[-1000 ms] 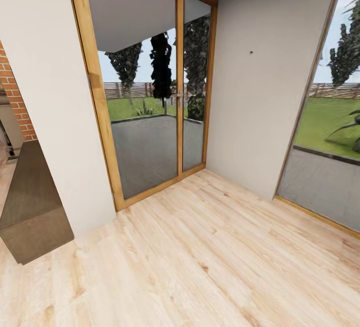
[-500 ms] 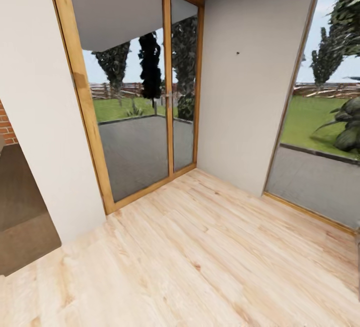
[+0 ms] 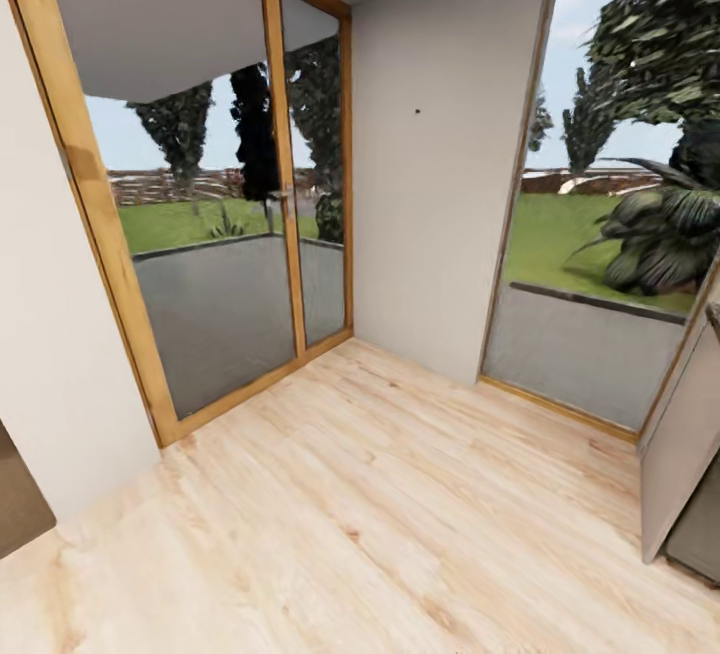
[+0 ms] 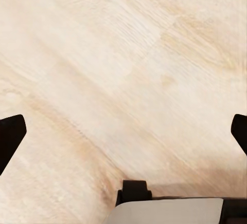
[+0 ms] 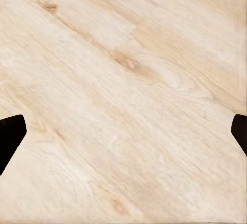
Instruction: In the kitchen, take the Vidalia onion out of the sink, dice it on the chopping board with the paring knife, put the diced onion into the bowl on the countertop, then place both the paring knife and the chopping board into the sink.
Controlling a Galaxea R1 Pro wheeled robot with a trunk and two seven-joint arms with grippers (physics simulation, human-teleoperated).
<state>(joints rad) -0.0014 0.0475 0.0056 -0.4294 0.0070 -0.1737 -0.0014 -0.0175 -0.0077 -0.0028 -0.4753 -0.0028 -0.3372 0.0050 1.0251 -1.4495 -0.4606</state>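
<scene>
I am on the move over a pale wood-plank floor [image 3: 380, 524]. In the left wrist view my left gripper [image 4: 123, 131] hangs above the planks with its dark fingertips [image 4: 10, 136] spread far apart and nothing between them. My right gripper [image 5: 123, 131] is the same in the right wrist view: its fingertips [image 5: 10, 134] are wide apart over bare floor and it holds nothing.
Ahead stands a white wall corner [image 3: 430, 164] between a wood-framed glass door [image 3: 215, 214] on the left and a tall window [image 3: 600, 234] on the right. A grey cabinet side [image 3: 685, 434] juts in at the right edge. A brown piece of furniture [image 3: 15, 504] sits low left.
The camera has turned right: the door, wall and floor slid left in the head view, the brick wall and most of the brown furniture left the picture, and the grey cabinet side came in at the right.
</scene>
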